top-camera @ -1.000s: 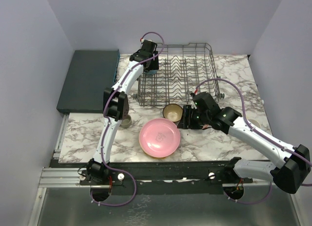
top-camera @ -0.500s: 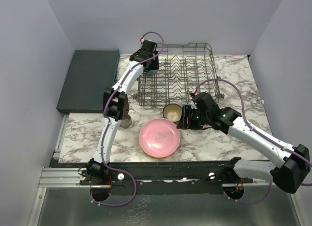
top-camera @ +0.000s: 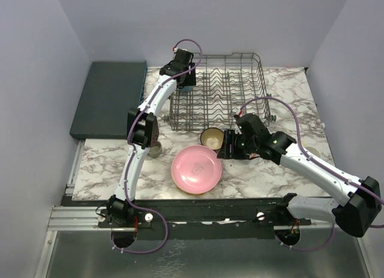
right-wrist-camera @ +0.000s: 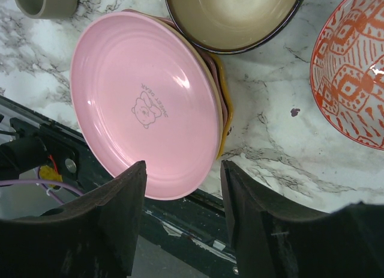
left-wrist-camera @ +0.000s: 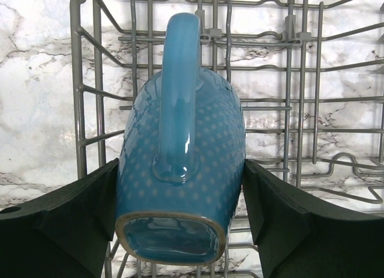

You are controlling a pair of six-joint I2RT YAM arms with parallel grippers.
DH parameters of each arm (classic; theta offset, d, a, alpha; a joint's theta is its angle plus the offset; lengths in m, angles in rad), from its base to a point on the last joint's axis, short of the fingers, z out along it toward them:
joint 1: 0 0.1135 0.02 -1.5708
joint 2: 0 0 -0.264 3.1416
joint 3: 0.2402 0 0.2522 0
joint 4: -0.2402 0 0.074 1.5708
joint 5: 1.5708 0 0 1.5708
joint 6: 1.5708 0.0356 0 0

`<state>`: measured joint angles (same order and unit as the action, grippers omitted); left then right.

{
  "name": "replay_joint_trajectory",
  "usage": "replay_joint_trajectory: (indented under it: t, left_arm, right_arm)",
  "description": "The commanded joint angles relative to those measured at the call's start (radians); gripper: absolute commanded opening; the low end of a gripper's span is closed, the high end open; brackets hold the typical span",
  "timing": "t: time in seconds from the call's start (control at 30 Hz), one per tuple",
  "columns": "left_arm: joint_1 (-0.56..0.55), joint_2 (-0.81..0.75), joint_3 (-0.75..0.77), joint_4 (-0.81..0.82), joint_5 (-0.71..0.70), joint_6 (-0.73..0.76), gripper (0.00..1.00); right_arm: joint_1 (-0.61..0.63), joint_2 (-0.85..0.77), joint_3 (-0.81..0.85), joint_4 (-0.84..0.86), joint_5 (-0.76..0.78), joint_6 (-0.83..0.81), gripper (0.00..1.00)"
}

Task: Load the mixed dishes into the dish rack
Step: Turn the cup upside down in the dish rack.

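Note:
In the left wrist view a blue dotted mug (left-wrist-camera: pixel 180 164) lies handle up between the fingers of my left gripper (left-wrist-camera: pixel 180 176), and both pads press its sides. It hangs over the far left corner of the grey wire dish rack (left-wrist-camera: pixel 96 80) (top-camera: pixel 234 92). My right gripper (right-wrist-camera: pixel 183 170) (top-camera: pixel 227 145) is open, with nothing between its fingers. It hovers over the right rim of the pink plate (right-wrist-camera: pixel 144 104) (top-camera: pixel 196 169), which rests on other plates, one with a yellow edge (right-wrist-camera: pixel 225 113). A brown bowl (right-wrist-camera: pixel 234 17) (top-camera: pixel 212 137) sits beside the plate.
A red-patterned bowl (right-wrist-camera: pixel 354 80) stands right of the plates. A grey-green mug (right-wrist-camera: pixel 45 2) (top-camera: pixel 155 149) stands left of them, by the left arm. A dark teal slab (top-camera: pixel 108 98) lies left of the rack. The table's dark front rail (right-wrist-camera: pixel 180 224) runs under my right fingers.
My right gripper has stayed in place, and its jaws have widened slightly. The left gripper and the blue mug have not moved.

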<state>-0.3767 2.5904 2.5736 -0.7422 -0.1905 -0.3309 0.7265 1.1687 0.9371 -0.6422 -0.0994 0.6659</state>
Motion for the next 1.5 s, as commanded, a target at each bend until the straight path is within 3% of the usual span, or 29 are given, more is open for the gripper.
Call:
replay_joint_trajectory:
  t: [0.0, 0.93, 1.47]
  left_arm:
    - [0.004, 0.003, 0.046, 0.039, 0.008, 0.012, 0.82]
    - [0.007, -0.060, 0.003, 0.040, 0.034, 0.029, 0.90]
    - [-0.016, -0.301, -0.264, 0.050, 0.112, 0.072, 0.91]
  right_arm:
    - [0.004, 0.004, -0.015, 0.020, -0.017, 0.010, 0.59]
    - [0.002, 0.004, -0.004, 0.012, -0.016, 0.008, 0.59]
    - [0.003, -0.027, 0.062, -0.078, 0.061, -0.032, 0.62]
